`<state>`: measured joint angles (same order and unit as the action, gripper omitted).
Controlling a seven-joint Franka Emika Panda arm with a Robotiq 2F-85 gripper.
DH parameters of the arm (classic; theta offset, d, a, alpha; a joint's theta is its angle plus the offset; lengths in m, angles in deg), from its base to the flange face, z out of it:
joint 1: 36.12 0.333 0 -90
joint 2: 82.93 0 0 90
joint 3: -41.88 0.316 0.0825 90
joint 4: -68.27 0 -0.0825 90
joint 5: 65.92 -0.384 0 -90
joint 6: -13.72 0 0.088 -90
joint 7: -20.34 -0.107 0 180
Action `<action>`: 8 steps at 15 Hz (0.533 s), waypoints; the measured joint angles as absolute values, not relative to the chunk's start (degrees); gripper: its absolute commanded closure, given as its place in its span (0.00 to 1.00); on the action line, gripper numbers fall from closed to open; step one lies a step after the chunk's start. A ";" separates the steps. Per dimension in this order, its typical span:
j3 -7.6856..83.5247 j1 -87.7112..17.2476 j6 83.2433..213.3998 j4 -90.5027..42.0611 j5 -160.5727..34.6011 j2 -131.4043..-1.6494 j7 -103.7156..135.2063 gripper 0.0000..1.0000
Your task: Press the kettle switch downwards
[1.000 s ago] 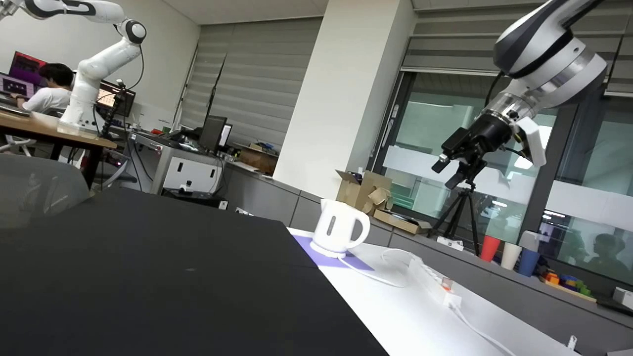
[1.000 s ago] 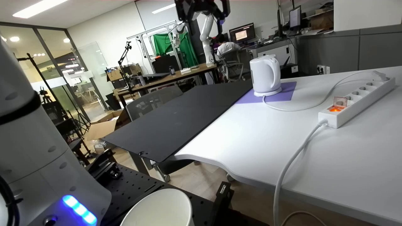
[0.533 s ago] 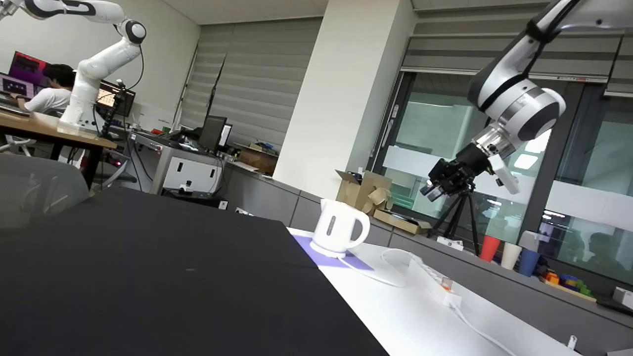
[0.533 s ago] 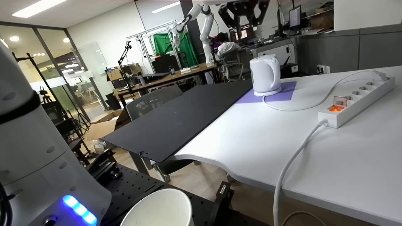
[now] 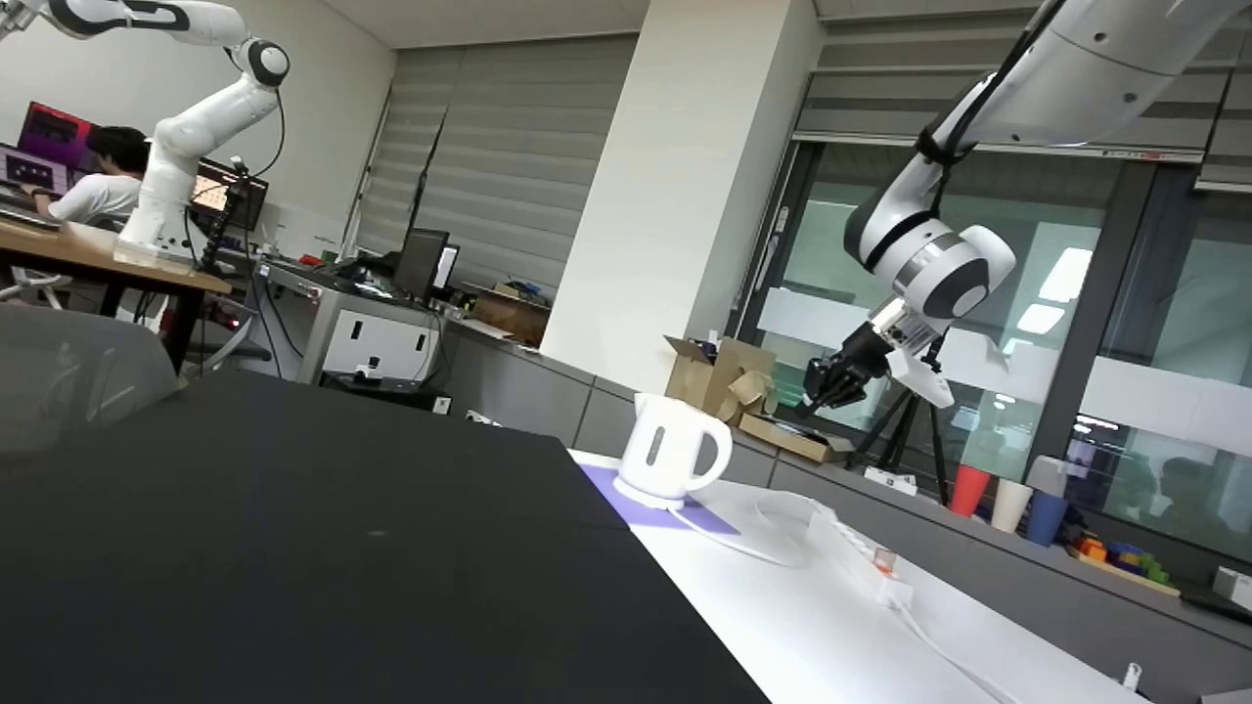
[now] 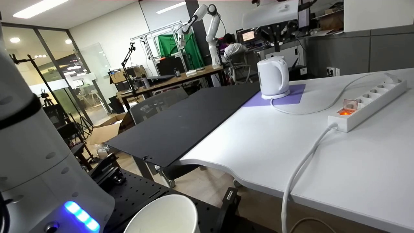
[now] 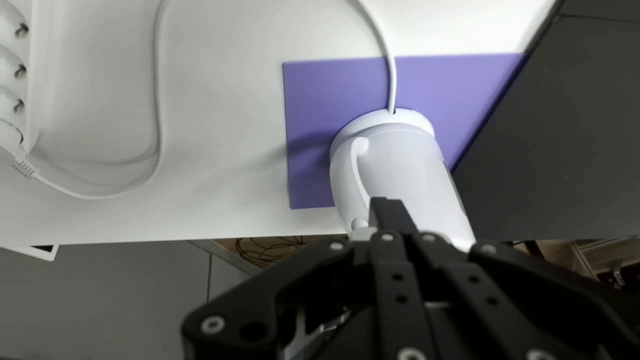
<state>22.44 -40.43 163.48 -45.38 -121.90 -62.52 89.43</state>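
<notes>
1. Fingers pressed together, the pincer (image 7: 392,216) hangs clear of the white kettle (image 6: 270,76), which stands upright on a purple mat (image 7: 325,85) on the desk (image 6: 245,145).
2. Approach appears the step in hand.
3. Next likely: align with the switch, indistinguishable here, then push down.

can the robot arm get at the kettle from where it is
Probably yes: in the wrist view nothing visible stands between the shut pincer and the kettle, and the cord lies clear. The switch itself can't be made out, though.
</notes>
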 measured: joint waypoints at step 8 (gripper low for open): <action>25.06 -43.59 162.61 -35.42 -111.92 -53.78 79.47 0.99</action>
